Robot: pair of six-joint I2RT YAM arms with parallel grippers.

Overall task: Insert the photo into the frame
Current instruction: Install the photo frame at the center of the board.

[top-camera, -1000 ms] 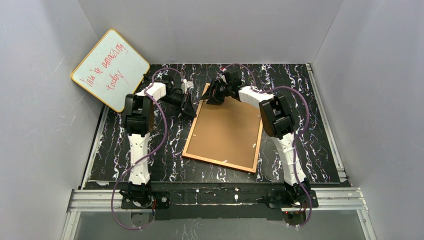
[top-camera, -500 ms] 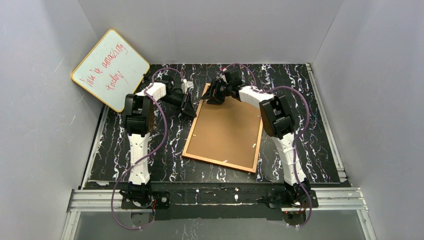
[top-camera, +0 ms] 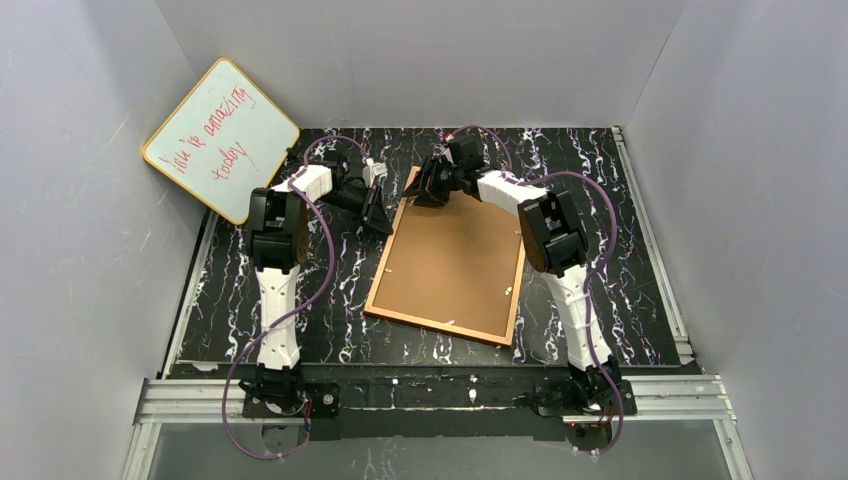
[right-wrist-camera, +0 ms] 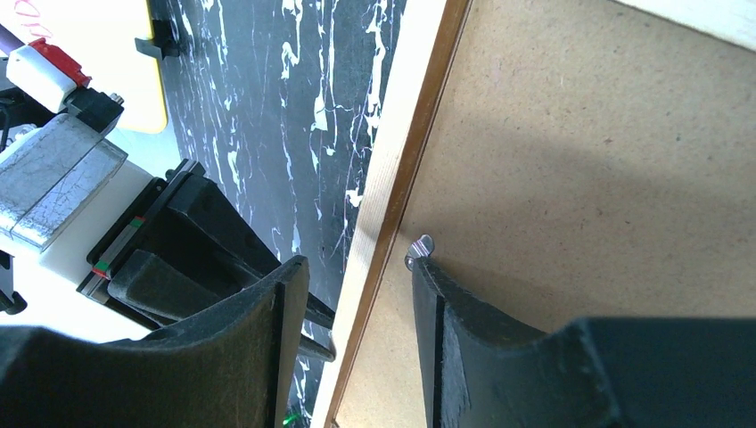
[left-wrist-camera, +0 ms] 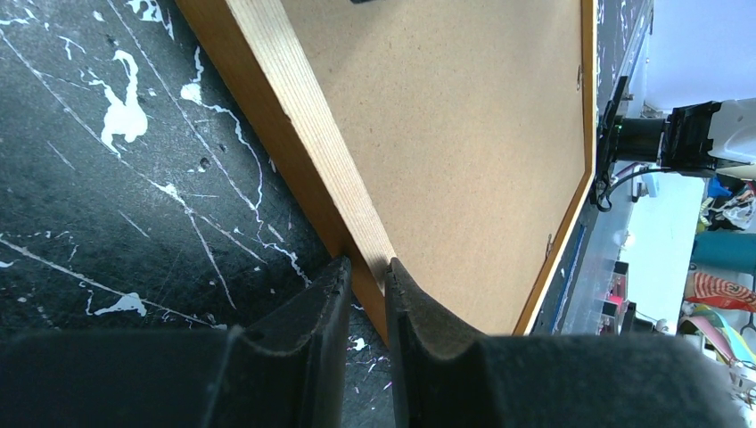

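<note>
The black, white-veined marbled table (top-camera: 620,260) spreads beneath both arms. On it we see the frame (top-camera: 455,265), a flat orange-brown wooden rectangle lying matte fibreboard back up. A yellow-edged whiteboard (top-camera: 222,140) with rounded corners leans on the wall, well apart to the left of the left gripper (left-wrist-camera: 365,267). That gripper's black fingers are narrowed onto the frame's pale, grainy left rail. The right gripper (right-wrist-camera: 357,266) straddles the rail near the far corner, jaws fairly wide. A small metal tab (right-wrist-camera: 419,245) sits just beside one finger.
</note>
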